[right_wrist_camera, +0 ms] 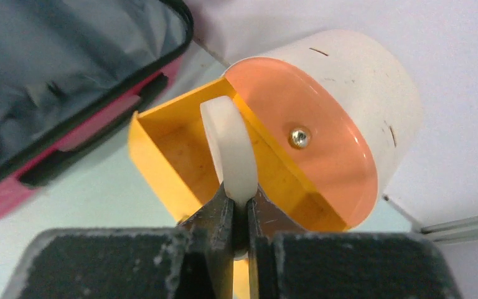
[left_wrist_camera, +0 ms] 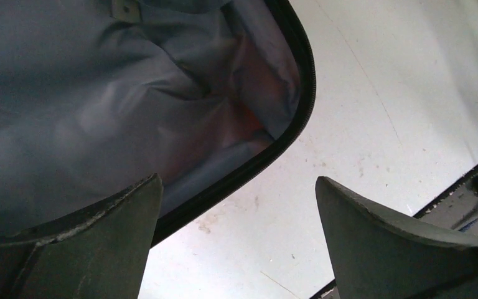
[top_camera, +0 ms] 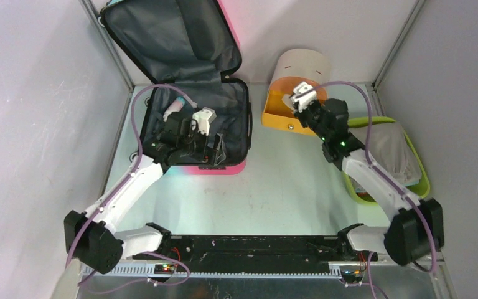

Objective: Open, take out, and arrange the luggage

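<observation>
A white disc [right_wrist_camera: 224,143] is pinched edge-on by right gripper [right_wrist_camera: 241,199] just above yellow drawer [right_wrist_camera: 162,137], presumably for stowing; left gripper [left_wrist_camera: 238,180] is spread wide, empty, over luggage [left_wrist_camera: 99,93] lining below

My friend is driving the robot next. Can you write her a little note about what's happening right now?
Left gripper: open, empty, over the near rim of the luggage.
Right gripper: shut on a white disc, held on edge over the yellow drawer of the beige cylinder.
Done: luggage open, lid standing up at the back; a pale bundle lies in the green tray.
Left: small things seem to sit inside the luggage; take them out, arrange them.
</observation>
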`<move>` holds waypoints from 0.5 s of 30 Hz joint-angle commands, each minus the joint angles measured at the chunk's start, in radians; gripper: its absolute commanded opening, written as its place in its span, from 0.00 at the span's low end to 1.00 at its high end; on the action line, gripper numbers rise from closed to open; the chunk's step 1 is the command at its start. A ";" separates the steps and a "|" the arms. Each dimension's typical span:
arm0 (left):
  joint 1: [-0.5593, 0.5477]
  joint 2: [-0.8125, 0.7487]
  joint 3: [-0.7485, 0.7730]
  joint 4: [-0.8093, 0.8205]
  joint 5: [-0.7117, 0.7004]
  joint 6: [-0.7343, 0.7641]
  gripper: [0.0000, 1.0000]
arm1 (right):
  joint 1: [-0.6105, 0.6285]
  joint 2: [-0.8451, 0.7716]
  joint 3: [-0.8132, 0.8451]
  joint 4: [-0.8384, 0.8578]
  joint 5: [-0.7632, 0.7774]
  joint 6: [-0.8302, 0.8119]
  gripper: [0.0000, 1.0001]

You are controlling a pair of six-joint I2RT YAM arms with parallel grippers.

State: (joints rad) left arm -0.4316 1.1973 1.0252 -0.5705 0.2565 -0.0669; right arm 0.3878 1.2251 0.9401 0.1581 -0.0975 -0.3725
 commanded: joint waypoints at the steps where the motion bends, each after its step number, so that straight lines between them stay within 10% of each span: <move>1: -0.004 -0.088 0.007 0.053 -0.046 0.031 1.00 | -0.005 0.172 0.179 -0.094 0.054 -0.230 0.10; 7: -0.004 -0.134 -0.024 0.089 -0.032 0.028 1.00 | 0.010 0.289 0.288 -0.179 0.174 -0.245 0.44; 15: -0.004 -0.120 -0.010 0.071 -0.051 0.030 1.00 | 0.058 0.262 0.291 -0.289 0.156 -0.195 0.44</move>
State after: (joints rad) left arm -0.4320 1.0790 1.0115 -0.5190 0.2207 -0.0593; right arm 0.4255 1.5249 1.1831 -0.0753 0.0460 -0.5831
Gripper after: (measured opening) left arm 0.996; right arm 0.452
